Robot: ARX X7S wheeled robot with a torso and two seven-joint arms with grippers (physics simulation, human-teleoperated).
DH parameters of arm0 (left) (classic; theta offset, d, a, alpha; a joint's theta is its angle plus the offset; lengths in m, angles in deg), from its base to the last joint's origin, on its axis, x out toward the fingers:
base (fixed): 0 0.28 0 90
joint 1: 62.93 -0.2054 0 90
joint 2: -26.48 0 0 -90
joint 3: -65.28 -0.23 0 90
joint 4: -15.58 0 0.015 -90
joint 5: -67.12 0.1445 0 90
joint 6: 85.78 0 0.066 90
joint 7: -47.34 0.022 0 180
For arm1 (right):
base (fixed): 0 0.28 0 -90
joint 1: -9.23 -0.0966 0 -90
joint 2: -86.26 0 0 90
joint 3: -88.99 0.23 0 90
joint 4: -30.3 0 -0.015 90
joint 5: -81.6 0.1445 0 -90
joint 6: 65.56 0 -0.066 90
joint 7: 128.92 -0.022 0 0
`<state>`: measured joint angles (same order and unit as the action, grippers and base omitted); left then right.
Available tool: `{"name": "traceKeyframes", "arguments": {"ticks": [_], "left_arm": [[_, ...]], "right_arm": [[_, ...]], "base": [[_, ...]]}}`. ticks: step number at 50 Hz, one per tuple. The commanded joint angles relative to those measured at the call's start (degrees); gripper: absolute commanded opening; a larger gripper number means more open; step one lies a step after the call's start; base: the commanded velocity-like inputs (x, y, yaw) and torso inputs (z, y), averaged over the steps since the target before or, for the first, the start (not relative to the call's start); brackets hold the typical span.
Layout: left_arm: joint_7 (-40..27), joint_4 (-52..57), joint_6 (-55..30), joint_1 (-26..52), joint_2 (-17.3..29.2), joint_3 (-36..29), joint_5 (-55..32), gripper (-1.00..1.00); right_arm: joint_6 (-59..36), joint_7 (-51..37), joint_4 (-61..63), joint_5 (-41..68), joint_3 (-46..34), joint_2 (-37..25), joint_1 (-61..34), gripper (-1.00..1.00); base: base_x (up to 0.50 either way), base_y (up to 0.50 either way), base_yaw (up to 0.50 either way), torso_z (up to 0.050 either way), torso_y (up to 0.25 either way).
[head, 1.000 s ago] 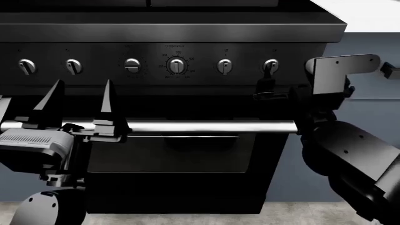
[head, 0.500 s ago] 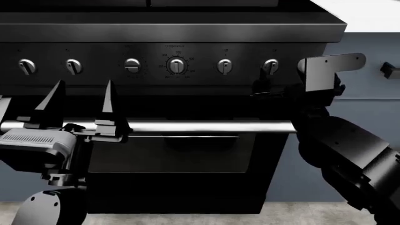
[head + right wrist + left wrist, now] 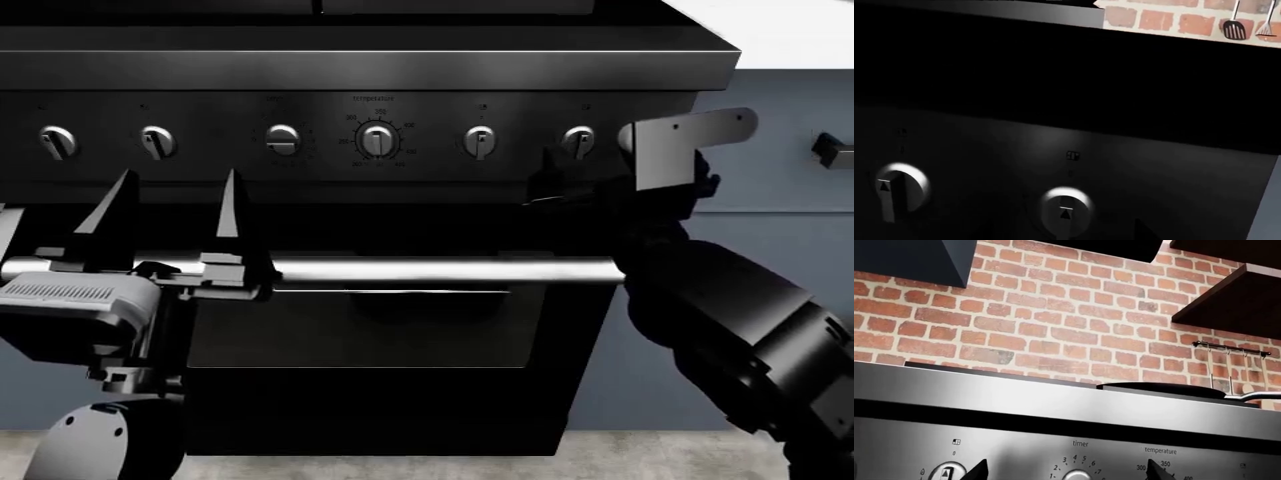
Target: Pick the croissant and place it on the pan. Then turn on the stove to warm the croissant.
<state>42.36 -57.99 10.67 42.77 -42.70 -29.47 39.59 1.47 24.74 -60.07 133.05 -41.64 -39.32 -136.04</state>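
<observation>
The black stove (image 3: 400, 70) fills the head view, with six silver knobs and a silver bar handle (image 3: 441, 268). My right gripper (image 3: 550, 185) is open just in front of and below the rightmost knob (image 3: 578, 140). In the right wrist view that knob (image 3: 1064, 207) sits between its dark fingers. My left gripper (image 3: 176, 210) is open and empty, fingers pointing up below the two left knobs. The left wrist view shows the black pan (image 3: 1167, 390) edge-on on the stove top, with its grey handle (image 3: 1254, 396). The croissant is hidden.
Grey-blue cabinets (image 3: 774, 240) with a dark pull (image 3: 834, 150) stand right of the stove under a white counter (image 3: 787, 30). A brick wall (image 3: 1054, 325), a dark hood (image 3: 914, 260), shelves (image 3: 1234, 295) and a utensil rail (image 3: 1231, 347) lie behind.
My right gripper has moved left, closer to the rightmost knob. The left arm has not moved.
</observation>
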Motion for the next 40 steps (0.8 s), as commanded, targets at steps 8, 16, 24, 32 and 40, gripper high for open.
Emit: {"name": "traceKeyframes", "arguments": {"ticks": [8,16,24,32,40], "left_arm": [[-0.2,-0.5,0.1,0.3,0.1,-0.2,-0.2,1.0],[-0.2,-0.4,0.2,0.2,0.2,-0.3,-0.1,1.0],[-0.3,-0.9,0.3,0.4,0.2,-0.4,-0.1,1.0],[-0.3,-1.3,0.4,0.5,0.2,-0.6,-0.1,1.0],[-0.4,-1.5,0.4,0.6,0.3,-0.7,-0.2,1.0]], "right_arm": [[0.3,1.3,-2.2,-0.7,-0.5,1.0,-0.5,1.0],[0.7,1.7,-3.0,-0.8,-0.5,1.2,-0.5,1.0],[1.1,2.5,-4.5,-1.1,-0.5,1.7,-0.6,1.0],[1.7,3.5,-6.5,-1.4,-0.6,2.3,-0.9,1.0],[1.9,4.1,-7.5,-1.6,-0.7,2.7,-1.2,1.0]], "base": [[0.0,0.0,0.0,0.0,0.0],[0.0,0.0,0.0,0.0,0.0],[0.0,0.0,0.0,0.0,0.0],[0.0,0.0,0.0,0.0,0.0],[0.0,0.0,0.0,0.0,0.0]]}}
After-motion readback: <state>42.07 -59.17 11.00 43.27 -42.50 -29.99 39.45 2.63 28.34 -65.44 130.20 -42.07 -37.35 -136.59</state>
